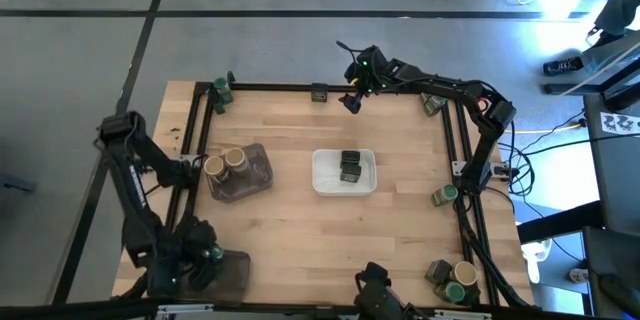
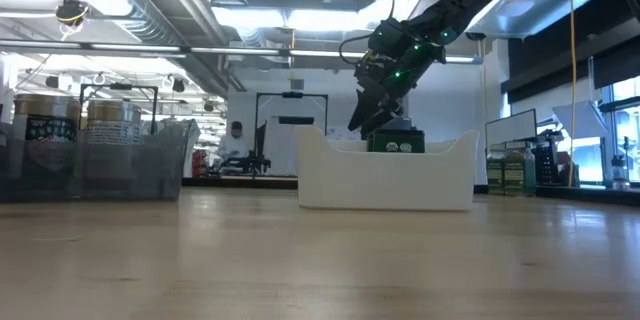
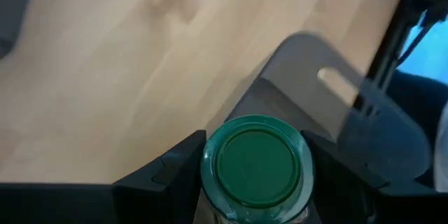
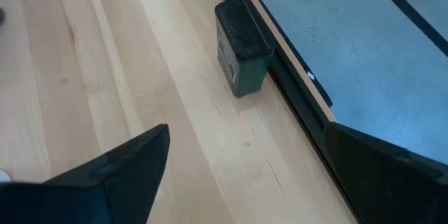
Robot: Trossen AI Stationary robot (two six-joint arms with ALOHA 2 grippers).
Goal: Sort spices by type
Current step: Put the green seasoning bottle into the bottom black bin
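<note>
Green-lidded jar (image 3: 256,169) sits clamped between the left claw's (image 3: 253,182) dark fingers, above a dark grey flat tray (image 1: 232,272) at the table's (image 1: 300,220) near left corner. The right claw (image 1: 352,100) hangs spread wide and empty at the far edge — a dark squarish tin (image 4: 241,47) stands just ahead of it, against the black frame rail (image 4: 294,77). Dark tins (image 1: 349,167) rest in the white tray (image 1: 345,187) mid-table; two tan-topped jars (image 1: 225,163) stand in another grey tray (image 1: 255,182). More jars wait along the right edge — by the rail.
</note>
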